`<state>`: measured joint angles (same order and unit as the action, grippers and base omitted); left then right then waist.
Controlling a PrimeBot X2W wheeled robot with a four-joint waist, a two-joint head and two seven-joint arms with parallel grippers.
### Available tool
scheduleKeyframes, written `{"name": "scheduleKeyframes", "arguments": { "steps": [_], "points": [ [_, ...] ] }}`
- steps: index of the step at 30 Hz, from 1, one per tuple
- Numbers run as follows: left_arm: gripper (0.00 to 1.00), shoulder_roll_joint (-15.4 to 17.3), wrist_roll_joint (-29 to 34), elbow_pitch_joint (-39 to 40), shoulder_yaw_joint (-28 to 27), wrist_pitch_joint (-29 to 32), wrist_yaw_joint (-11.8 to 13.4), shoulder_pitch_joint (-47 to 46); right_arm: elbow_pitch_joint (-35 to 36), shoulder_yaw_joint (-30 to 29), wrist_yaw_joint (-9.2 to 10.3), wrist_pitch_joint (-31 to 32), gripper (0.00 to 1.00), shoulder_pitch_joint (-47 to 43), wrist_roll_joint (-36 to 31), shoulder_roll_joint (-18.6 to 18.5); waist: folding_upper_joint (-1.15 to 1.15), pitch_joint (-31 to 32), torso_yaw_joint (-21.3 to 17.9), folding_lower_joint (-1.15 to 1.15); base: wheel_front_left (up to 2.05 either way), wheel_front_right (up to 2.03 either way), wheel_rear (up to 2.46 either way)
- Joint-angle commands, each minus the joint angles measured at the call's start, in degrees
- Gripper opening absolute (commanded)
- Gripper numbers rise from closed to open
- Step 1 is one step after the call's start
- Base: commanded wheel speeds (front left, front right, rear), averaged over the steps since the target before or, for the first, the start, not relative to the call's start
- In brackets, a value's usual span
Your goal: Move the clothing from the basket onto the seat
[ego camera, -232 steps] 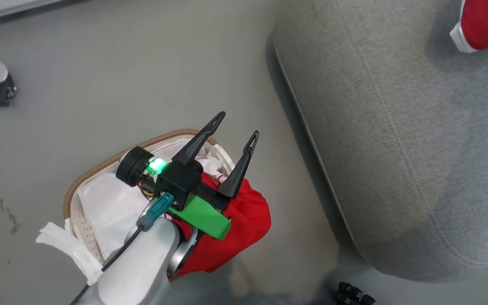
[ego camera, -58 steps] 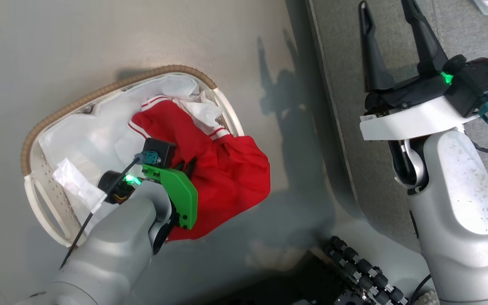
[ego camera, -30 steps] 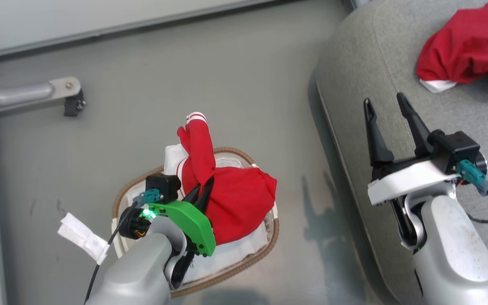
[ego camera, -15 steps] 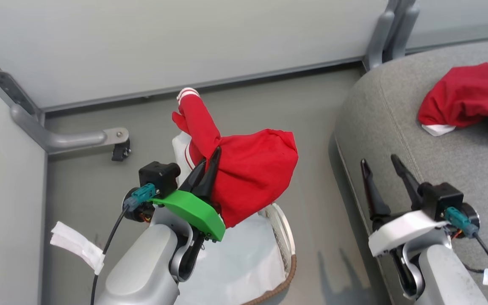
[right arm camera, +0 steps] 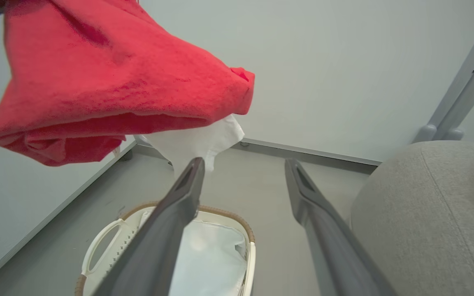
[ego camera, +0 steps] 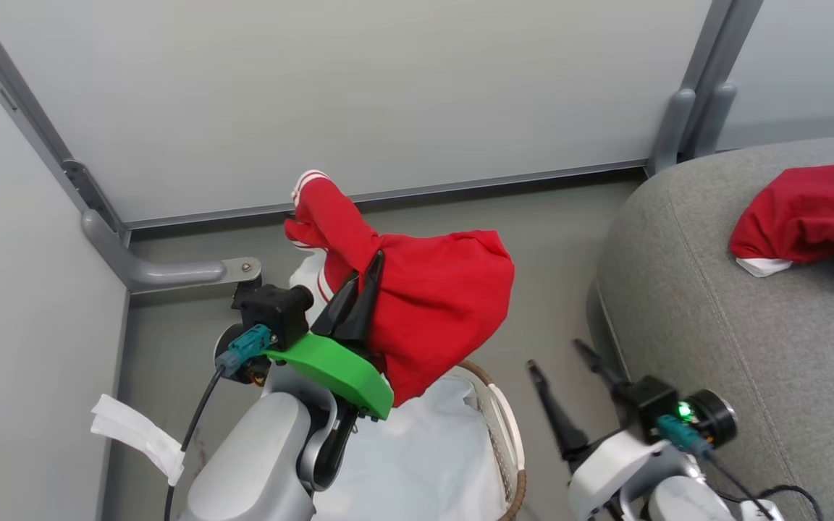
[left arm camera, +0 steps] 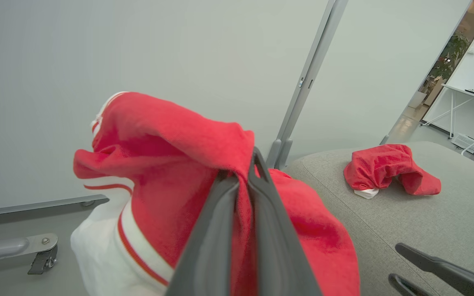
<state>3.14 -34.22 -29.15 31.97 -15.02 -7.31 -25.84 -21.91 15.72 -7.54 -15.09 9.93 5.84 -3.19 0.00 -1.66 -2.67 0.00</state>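
Well, one red garment (ego camera: 439, 289) hangs above the basket (ego camera: 512, 434), pinched in the left gripper (ego camera: 368, 266), jaws pressed together. A second garment (ego camera: 801, 217) already lies on the seat (ego camera: 714, 304). The right gripper (ego camera: 556, 356) is spread, holding nothing. Carry and drop remain, I'd say.
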Motion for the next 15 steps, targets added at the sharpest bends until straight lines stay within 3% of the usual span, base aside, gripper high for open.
{"name": "scheduleKeyframes", "arguments": {
  "steps": [1,7,15],
  "points": [
    [0.00,-0.01,0.59,0.35,0.13,-0.22,-0.19,0.71,-0.05,1.51,0.10,-0.11,1.00,0.99,-0.84,-0.80,0.00,0.17,0.60,0.00,0.00,0.00,0.00],
    [0.00,-0.16,0.30,0.55,0.92,-0.22,-0.22,0.79,-1.60,8.20,0.09,-0.11,1.00,5.09,-2.51,-1.40,0.00,-0.07,1.94,0.00,0.00,0.00,0.00],
    [0.00,-0.17,-1.56,0.74,3.76,-0.22,-0.21,0.12,-4.35,11.20,0.09,-0.11,1.00,9.35,-4.09,-0.97,0.00,-0.61,3.92,0.00,0.00,0.00,0.00]
  ]
}}
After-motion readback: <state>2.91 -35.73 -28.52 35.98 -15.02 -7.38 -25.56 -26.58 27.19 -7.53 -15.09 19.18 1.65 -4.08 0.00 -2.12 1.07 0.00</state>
